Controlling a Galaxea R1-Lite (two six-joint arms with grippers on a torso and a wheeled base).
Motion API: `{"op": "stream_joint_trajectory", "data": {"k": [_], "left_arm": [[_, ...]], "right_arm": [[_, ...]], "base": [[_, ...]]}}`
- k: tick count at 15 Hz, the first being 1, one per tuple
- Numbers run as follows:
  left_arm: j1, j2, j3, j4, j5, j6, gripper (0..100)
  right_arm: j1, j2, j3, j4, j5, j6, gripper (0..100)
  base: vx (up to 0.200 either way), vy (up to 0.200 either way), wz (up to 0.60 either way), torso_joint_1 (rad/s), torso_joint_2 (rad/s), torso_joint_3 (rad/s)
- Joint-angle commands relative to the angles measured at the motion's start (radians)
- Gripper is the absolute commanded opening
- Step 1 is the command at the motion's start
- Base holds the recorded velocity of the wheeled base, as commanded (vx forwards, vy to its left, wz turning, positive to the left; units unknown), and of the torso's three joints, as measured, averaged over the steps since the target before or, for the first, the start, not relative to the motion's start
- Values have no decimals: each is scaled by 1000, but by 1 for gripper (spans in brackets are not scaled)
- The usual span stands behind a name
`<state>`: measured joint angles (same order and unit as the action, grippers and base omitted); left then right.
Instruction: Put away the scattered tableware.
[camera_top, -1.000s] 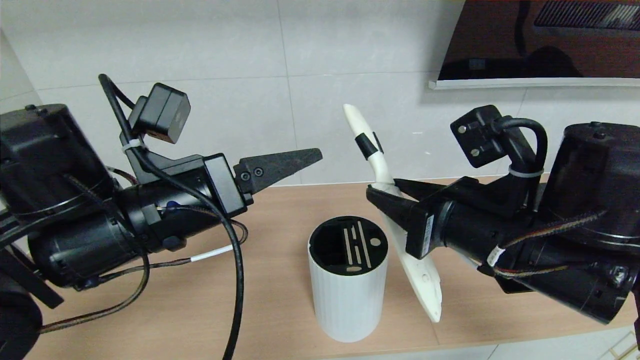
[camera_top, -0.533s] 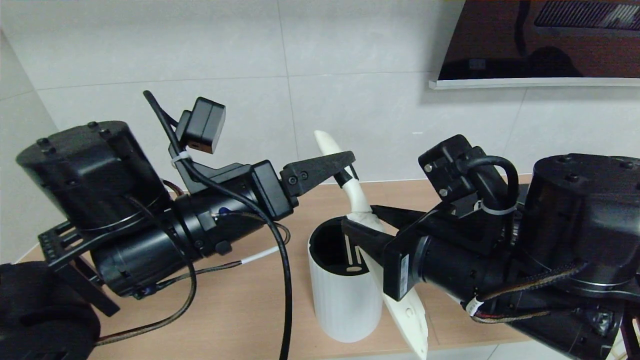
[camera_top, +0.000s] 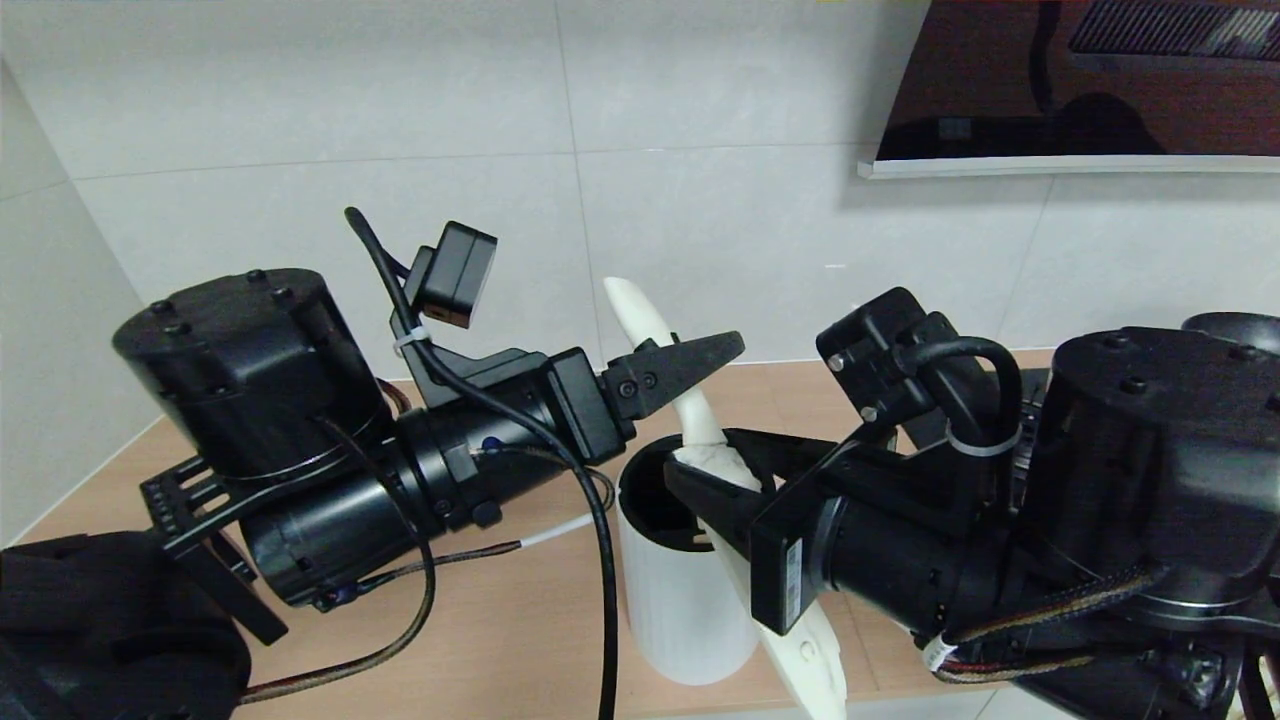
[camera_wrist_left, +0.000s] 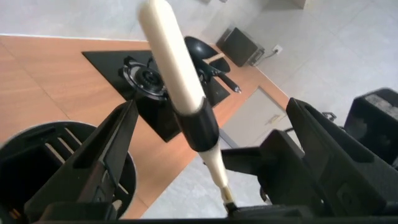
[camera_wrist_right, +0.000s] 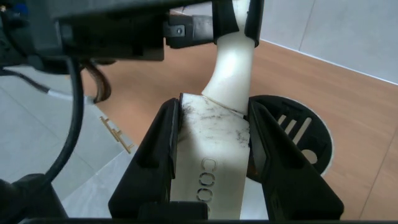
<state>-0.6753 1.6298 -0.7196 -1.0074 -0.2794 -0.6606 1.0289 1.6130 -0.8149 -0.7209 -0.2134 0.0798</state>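
My right gripper (camera_top: 715, 462) is shut on a white sheathed knife (camera_top: 632, 312), held near the neck where handle meets blade (camera_wrist_right: 221, 155). The handle points up and the blade (camera_top: 808, 655) hangs down in front of a white cylindrical utensil holder (camera_top: 680, 620) on the wooden counter (camera_top: 480, 640). My left gripper (camera_top: 700, 365) is open. Its fingers (camera_wrist_left: 106, 162) stand either side of the handle's black band (camera_wrist_left: 198, 127) without touching it. The holder's divided top (camera_wrist_right: 292, 130) lies just behind the knife.
A black hob (camera_wrist_left: 149, 74) is set into the counter beyond the holder. A dark range hood (camera_top: 1080, 80) hangs on the tiled wall at the upper right. The counter's front edge (camera_top: 700, 705) runs just below the holder.
The right gripper has carried the knife left and lower, to the holder. The left arm has swung right, bringing its open fingers around the handle's black band.
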Motion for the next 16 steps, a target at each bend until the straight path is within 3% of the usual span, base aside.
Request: {"op": "stream_joint_trajectory", "data": {"k": [1,7,8,16], "left_arm": [[-1,-4,0,0,2,-1,100],[0,-1,-1,0,11,-1,100],[-1,1,-1,0,9,-1,0],[0,5,-4,0,9,-4,0]], "right_arm": [[2,2,2,0,0,0,0],[10,1,5,0,0,0,0],[11,-1,5,0,0,0,0],[13,-7,8,-15,0,2,0]], "base": [[0,0,0,0,0,0],[0,0,0,0,0,0],[0,0,0,0,0,0],[0,0,0,0,0,0]]}}
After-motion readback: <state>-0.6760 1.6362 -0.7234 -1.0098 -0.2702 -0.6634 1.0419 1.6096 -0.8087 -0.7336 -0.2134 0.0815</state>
